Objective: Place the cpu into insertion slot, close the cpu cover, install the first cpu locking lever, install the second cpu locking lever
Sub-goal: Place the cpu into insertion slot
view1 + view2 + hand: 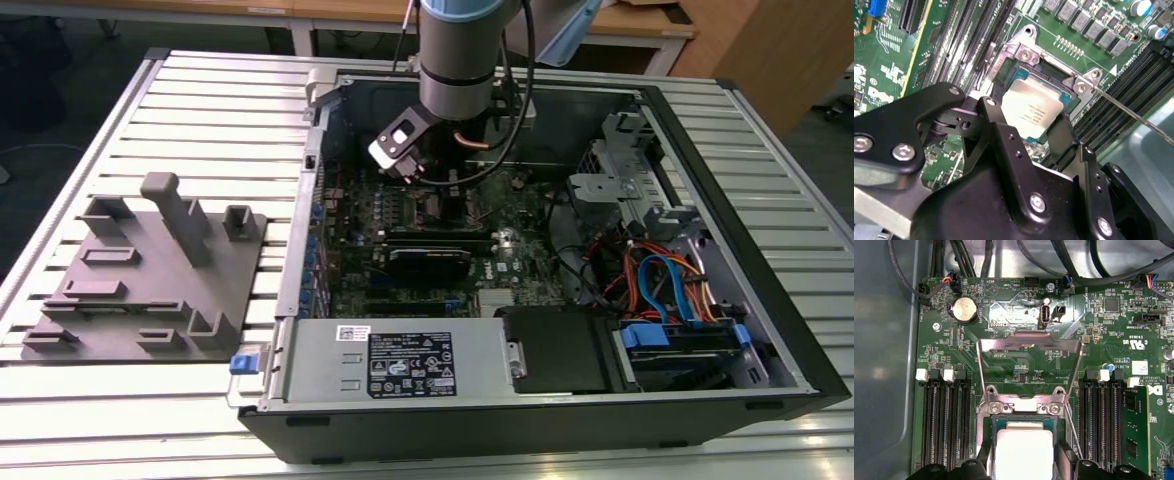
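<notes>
The cpu (1024, 452), a square chip with a dull silver top, sits low in the insertion slot (1021, 407) on the green board. My gripper (1024, 462) straddles it, with one black finger against each of two opposite edges. In the second wrist view the cpu (1031, 110) lies between the same fingers (990, 107), inside the socket's silvery rim (1024, 52). The cpu cover (1029, 342) stands swung open beyond the socket, a thin metal frame with a window. A thin wire locking lever (1134, 112) sticks out free beside the socket. In the exterior view the gripper (424, 175) reaches down into the open computer case.
Long black memory slots (946, 425) flank the socket on both sides. Cables (1074, 260) run along the board's far edge. In the exterior view a grey moulded fixture (147, 270) lies on the slatted table at the left, outside the case wall (534, 420).
</notes>
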Tool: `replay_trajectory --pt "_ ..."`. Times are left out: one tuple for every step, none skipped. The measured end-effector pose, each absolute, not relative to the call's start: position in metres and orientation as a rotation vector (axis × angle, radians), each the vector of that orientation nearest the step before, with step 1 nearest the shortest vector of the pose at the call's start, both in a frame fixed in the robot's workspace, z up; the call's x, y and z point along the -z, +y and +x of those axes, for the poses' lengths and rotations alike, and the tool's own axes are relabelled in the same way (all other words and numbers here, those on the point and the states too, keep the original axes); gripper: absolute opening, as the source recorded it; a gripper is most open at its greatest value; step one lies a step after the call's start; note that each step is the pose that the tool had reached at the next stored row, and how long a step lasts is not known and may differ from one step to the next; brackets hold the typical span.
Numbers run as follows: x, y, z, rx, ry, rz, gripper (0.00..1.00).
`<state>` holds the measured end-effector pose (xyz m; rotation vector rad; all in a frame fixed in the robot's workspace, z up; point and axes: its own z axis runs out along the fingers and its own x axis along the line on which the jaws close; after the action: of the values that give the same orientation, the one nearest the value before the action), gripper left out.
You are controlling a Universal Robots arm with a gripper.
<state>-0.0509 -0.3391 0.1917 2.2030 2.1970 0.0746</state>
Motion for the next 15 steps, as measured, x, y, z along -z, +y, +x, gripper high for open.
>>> replay_trajectory --pt "-0.1917 -0.3391 -0.0509 -0.075 2.197 2.203 0.62" --pt "-0.1917 -0.3391 -0.0509 -0.074 2.197 2.203 0.62" --pt "-0.1917 -0.3391 -0.0509 -0.074 2.197 2.203 0.62" --pt "-0.1918 -0.3391 -0.0509 -0.074 2.197 2.203 0.62" --pt "-0.1918 -0.3391 -0.0509 -0.074 2.197 2.203 0.62" --pt "-0.192 -0.3391 -0.0509 -0.074 2.197 2.203 0.62" --pt "-0.1927 -0.3392 -0.0509 -0.074 2.197 2.203 0.62" --pt "-0.1933 -0.3392 -0.0509 -0.074 2.197 2.203 0.62" --pt "-0.1935 -0.3391 -0.0508 -0.074 2.197 2.203 0.62" --pt "-0.194 -0.3391 -0.0508 -0.074 2.197 2.203 0.62" --pt "-0.1948 -0.3391 -0.0508 -0.074 2.197 2.203 0.62" --pt "-0.1959 -0.3391 -0.0507 -0.074 2.197 2.203 0.62" --pt "-0.1971 -0.3391 -0.0508 -0.074 2.197 2.203 0.62" --pt "-0.1986 -0.3391 -0.0508 -0.074 2.197 2.203 0.62" --pt "-0.2001 -0.3391 -0.0508 -0.074 2.197 2.203 0.62"
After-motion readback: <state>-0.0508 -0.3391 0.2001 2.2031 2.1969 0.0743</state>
